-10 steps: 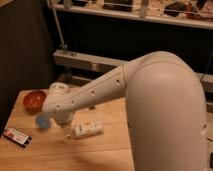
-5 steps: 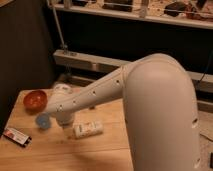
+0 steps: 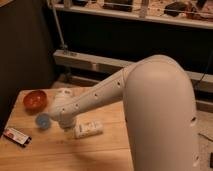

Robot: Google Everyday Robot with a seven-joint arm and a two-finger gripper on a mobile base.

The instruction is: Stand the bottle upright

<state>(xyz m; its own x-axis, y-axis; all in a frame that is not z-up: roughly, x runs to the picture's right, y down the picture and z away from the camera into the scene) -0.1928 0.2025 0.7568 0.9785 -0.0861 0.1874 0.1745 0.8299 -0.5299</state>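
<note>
Single view, no second to compare. It looks down from high behind my arm (image 3: 160,110), whose near shell fills the right half. The table (image 3: 50,155) lies farther off, lower left. My gripper (image 3: 67,124) sits at the arm's far end, over that table.

Dim warm light from above, soft blur throughout, jaws shadowed over table (image 3: 115,152)

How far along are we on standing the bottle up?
Nothing done yet: the bottle lies on its side on the table. In hand: the gripper is low beside it, open, holding nothing. Left: grasp the bottle, tip it upright, release.
</note>
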